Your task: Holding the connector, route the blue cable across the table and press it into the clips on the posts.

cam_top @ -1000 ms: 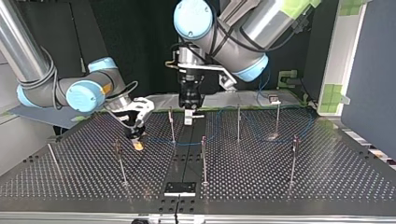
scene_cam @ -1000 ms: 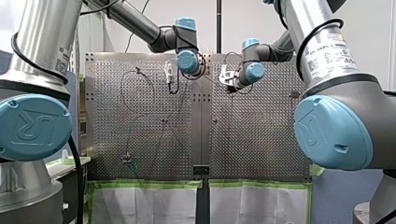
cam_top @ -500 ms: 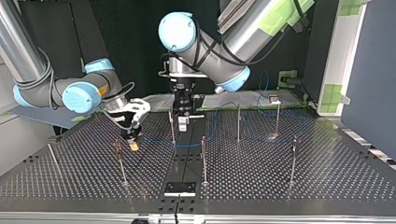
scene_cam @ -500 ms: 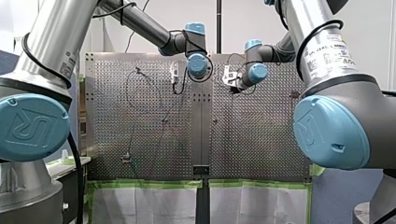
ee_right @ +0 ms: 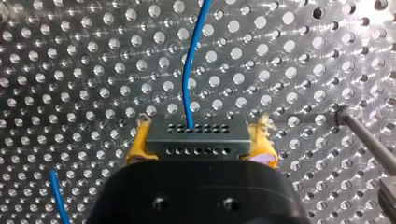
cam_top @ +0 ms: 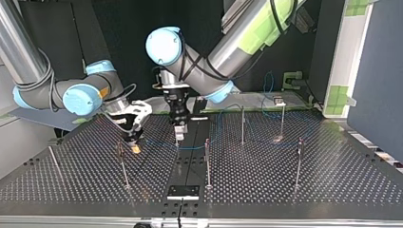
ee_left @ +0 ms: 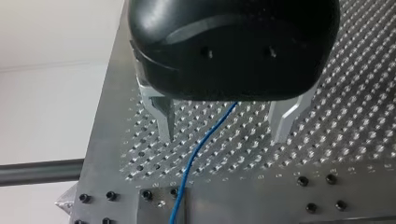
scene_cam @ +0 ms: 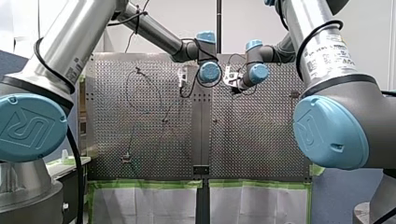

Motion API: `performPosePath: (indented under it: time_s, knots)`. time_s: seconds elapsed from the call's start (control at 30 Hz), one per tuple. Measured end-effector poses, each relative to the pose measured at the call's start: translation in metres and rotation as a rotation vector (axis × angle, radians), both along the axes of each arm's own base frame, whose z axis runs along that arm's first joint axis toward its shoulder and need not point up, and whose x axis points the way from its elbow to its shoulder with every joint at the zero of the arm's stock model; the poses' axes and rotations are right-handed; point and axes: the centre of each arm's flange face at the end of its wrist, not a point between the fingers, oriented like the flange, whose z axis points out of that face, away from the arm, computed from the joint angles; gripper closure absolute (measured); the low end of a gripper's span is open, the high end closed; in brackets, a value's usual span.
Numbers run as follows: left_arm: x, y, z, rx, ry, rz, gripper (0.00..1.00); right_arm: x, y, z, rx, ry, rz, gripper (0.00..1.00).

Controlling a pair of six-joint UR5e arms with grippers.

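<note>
My right gripper (ee_right: 201,142) is shut with its yellow pads (ee_right: 136,144) on the dark grey connector (ee_right: 196,136). The blue cable (ee_right: 189,70) leaves the connector and runs ahead over the perforated table. In the top view this gripper (cam_top: 135,140) hovers low at the left. My left gripper (ee_left: 225,133) is open, and the blue cable (ee_left: 198,147) passes loosely between its metal fingers (ee_left: 163,116) without touching them. It hangs over the table's middle (cam_top: 179,134), close beside my right gripper. The cable (cam_top: 161,145) sags between the two.
Thin posts with clips stand around the table: one (cam_top: 207,159) near the middle, two (cam_top: 243,124) (cam_top: 283,118) further back, others (cam_top: 299,161) (cam_top: 122,164) towards the sides. A post (ee_right: 369,140) lies just beside my right gripper. A small plate (cam_top: 183,192) sits at the near edge.
My left arm has swung towards the top view's left, carrying its open gripper closer to my right gripper. My right gripper shifted only slightly with the connector.
</note>
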Motion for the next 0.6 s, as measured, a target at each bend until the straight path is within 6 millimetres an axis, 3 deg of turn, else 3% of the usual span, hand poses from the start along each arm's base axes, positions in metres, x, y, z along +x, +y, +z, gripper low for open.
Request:
performPosePath:
  time_s: [0.43,0.6]
  knots:
    - [0.024,-0.007,0.048,-0.077,-0.120,0.052,0.00,0.000,0.000,-0.001,0.002,0.001,0.000,1.00]
    - [0.027,-0.005,0.051,-0.068,-0.110,0.048,0.00,0.000,-0.001,-0.002,0.002,0.001,-0.001,1.00]
